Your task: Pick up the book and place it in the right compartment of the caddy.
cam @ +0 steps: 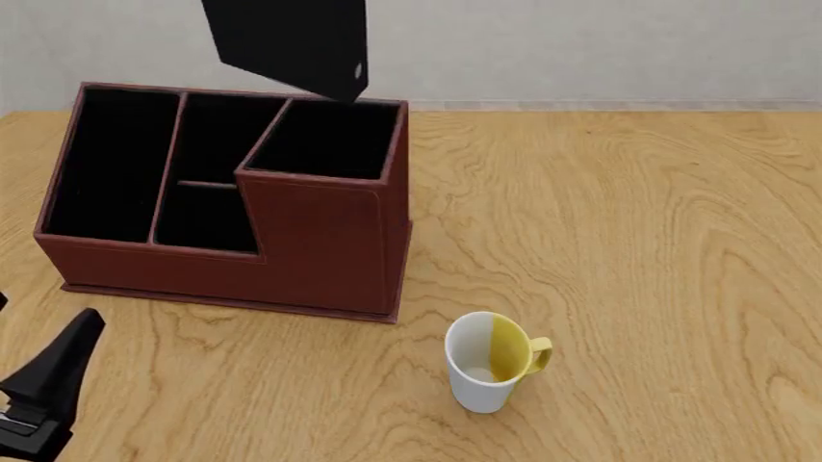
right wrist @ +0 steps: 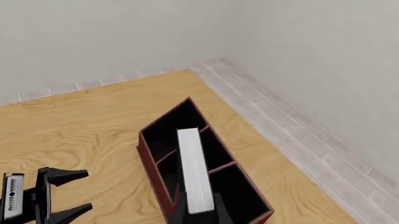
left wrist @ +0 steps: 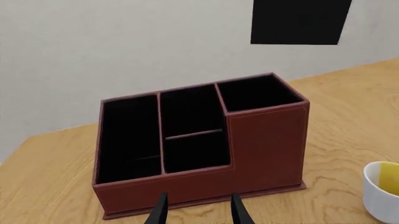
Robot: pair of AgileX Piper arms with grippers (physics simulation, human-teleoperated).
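One caddy (cam: 321, 250) with four sections, one book (cam: 289, 43), one mug (cam: 488, 364), and two claws, on one table (cam: 642, 241).

Light wooden table (cam: 642, 221) with pronounced curving grain, filling most of the front view and evenly lit, without hard shadows. Plain off-white wall (cam: 578, 48) directly behind the table's far edge, flat and unmarked. Pale grey plank floor (right wrist: 293, 130) beyond the table's edge in the right wrist view, running along the base of two plain walls (right wrist: 112, 32) joined at a corner.
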